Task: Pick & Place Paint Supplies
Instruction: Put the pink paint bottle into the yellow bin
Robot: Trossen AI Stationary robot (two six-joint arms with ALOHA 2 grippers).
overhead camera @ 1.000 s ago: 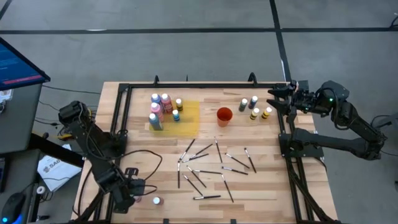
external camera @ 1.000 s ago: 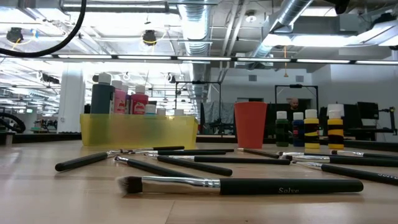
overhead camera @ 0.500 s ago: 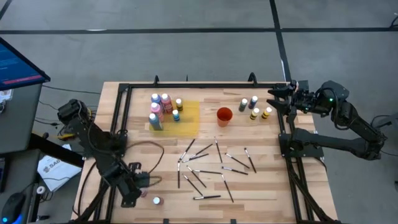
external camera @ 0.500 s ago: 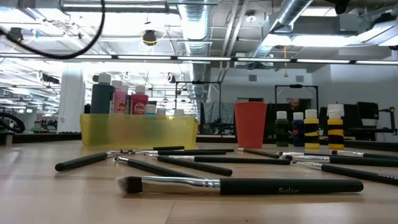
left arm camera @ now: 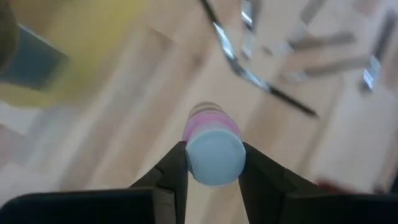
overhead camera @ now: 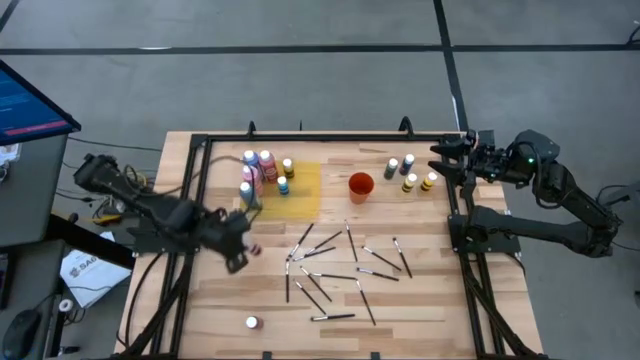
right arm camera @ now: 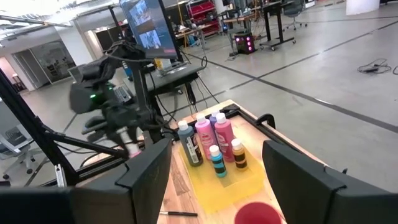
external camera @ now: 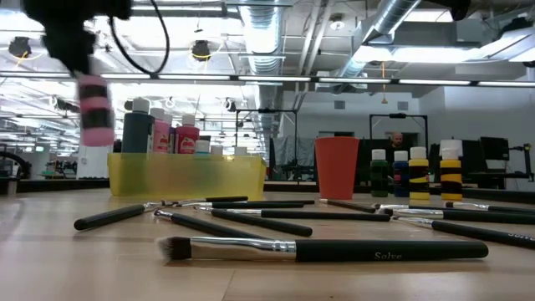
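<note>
A pink paint bottle (left arm camera: 210, 123) with a pale cap hangs in my left gripper (overhead camera: 242, 252), which is shut on it above the table's left middle, near the yellow mat (overhead camera: 303, 186). In the low view the bottle (external camera: 94, 110) hangs at the upper left. Several bottles (overhead camera: 260, 172) stand on the mat's left part. More bottles (overhead camera: 410, 172) stand at the far right beside the orange-red cup (overhead camera: 360, 186). Dark brushes (overhead camera: 335, 266) lie scattered mid-table. My right gripper (right arm camera: 214, 180) waits open, raised at the far right edge. My left gripper pinches the pink bottle's cap end (left arm camera: 214, 158) between its two fingers (left arm camera: 175, 168), one on each side. The fingers come from above, slanting down. The bottle hangs below them, cap uppermost, lifted clear of the table.
One small pale-capped bottle (overhead camera: 251, 323) stands alone near the table's near left edge. A black frame rail (overhead camera: 196, 190) runs along the left side and another (overhead camera: 455, 215) along the right. A large brush (external camera: 326, 248) lies close to the low camera.
My left gripper has lifted the pink bottle from the near left corner and carried it up and toward the far edge, nearing the yellow mat, rolling its wrist on the way. It has come into the low view at the upper left.
</note>
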